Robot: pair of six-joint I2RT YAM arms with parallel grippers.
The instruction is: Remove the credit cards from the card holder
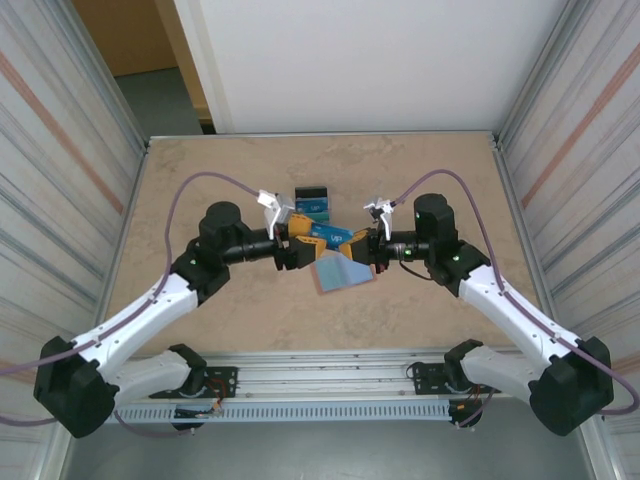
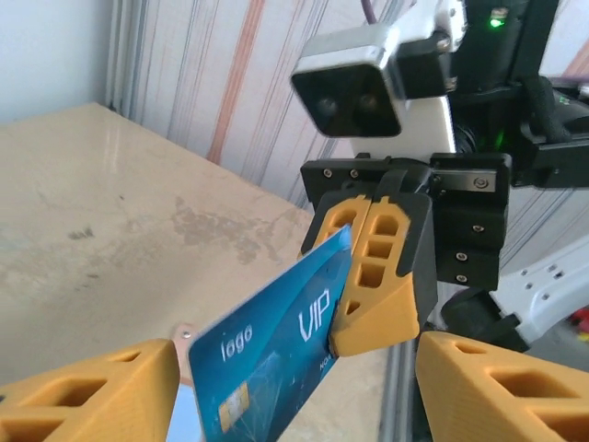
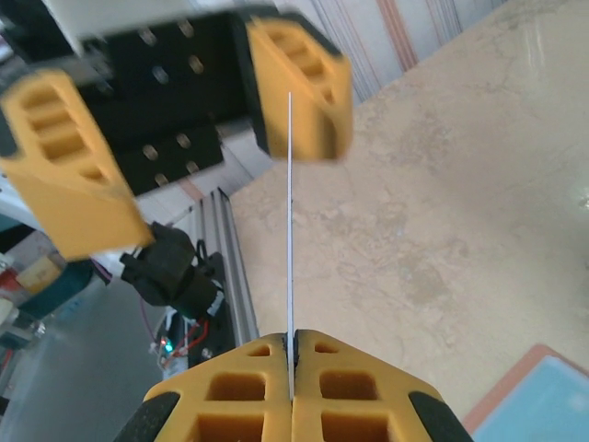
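- My right gripper (image 1: 364, 245) is clenched on one short end of a blue card (image 1: 334, 237). In the left wrist view its two orange fingers are pressed together on that card (image 2: 267, 359), right of centre (image 2: 373, 267).
- My left gripper (image 1: 303, 240) stands open and grips nothing. In its own view (image 2: 294, 396) one finger sits in each lower corner, and the card's free end lies between them.
- Key relation: the card's long axis runs from the right gripper toward the left gripper, left to right across the middle of the top view. It hangs in the air above the table (image 1: 220, 180).
- In the right wrist view the card (image 3: 291, 230) is edge-on, a thin vertical line. It rises from my closed right gripper (image 3: 294, 391) at the bottom edge toward the open left gripper (image 3: 184, 129) at the top.
- There the line overlaps the left gripper's right-hand finger. I cannot tell whether they touch.
- The card holder (image 1: 342, 272) lies open on the table just below both grippers in the top view. It also shows in the lower right corner of the right wrist view (image 3: 543, 405).
- A second card (image 1: 313, 196) lies flat on the table, above centre.
- Judgement: the right arm now carries the card alone. To clear it, draw it back along its long axis, away from the left fingers, then set it down.
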